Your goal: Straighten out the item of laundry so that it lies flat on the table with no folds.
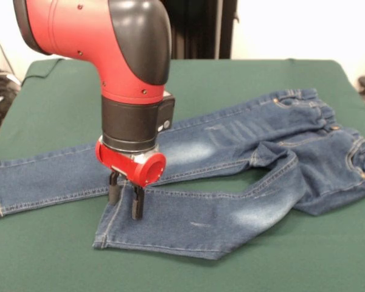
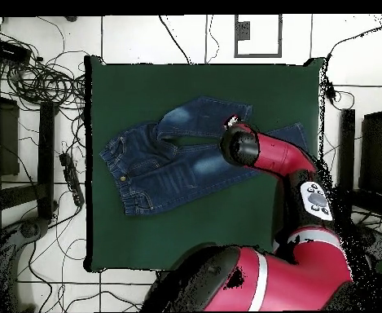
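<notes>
Claw [image 1: 126,202] with two fingers spread, tips on one pair of jeans [image 1: 231,158]; one green table [image 1: 61,97].

You have one pair of jeans [image 1: 231,164] with two legs, lying on one green table [image 1: 61,103]. One red and black arm [image 1: 128,67] comes down over it, carrying one gripper [image 1: 125,198] with two black fingers [image 1: 137,204].

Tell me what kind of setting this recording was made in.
Most likely a robotics lab or test cell, not a home. A green cloth-covered table stands on a pale tiled floor, tangled cables lie loose beside it, and a red and black robot arm works over a small pair of jeans.
</notes>
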`<state>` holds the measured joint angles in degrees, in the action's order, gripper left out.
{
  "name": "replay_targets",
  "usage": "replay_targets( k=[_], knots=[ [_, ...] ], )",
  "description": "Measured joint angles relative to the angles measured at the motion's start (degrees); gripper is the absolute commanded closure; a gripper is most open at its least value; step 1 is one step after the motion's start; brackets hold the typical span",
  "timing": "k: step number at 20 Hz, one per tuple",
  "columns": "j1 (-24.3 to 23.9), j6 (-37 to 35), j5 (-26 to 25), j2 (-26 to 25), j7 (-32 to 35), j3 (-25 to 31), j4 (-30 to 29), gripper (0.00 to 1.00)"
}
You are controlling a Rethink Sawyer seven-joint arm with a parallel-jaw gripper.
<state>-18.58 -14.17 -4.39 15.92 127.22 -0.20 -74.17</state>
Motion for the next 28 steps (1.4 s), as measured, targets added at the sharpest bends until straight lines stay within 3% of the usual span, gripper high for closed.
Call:
replay_targets(
  k=[14, 28],
  knots=[
    [4.4, -7.1, -0.7, -2.9, 0.0, -5.3, 7.0, 0.00],
    [4.1, -5.0, -8.9, -3.2, 0.0, -6.6, 8.7, 0.00]
  ],
)
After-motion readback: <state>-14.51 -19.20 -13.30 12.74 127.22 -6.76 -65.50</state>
